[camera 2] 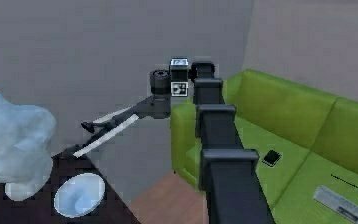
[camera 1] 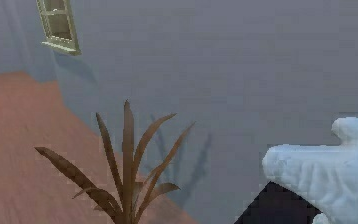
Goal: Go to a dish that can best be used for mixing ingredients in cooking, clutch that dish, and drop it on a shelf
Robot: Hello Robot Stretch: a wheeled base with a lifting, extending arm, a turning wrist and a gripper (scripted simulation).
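The pale bowl (camera 2: 79, 193) sits on the dark table (camera 2: 107, 192) at six o'clock from the gripper (camera 2: 82, 140); I cannot tell how its jaws stand or whether it holds anything. A lumpy white statue (camera 2: 17, 145) crowds the bowl's ten o'clock. A green sofa (camera 2: 297, 120) lies at three o'clock from the arm (camera 2: 222, 150), and a brown-leaved plant (camera 1: 127, 165) stands ahead.

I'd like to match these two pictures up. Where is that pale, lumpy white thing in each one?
Forward view: the pale lumpy white thing is at the lower right edge.
Arm side view: it is at the lower left edge.
Shared landmark: the dark tabletop under it, at the forward view's bottom right and the arm side view's bottom left, where it also carries a white bowl.
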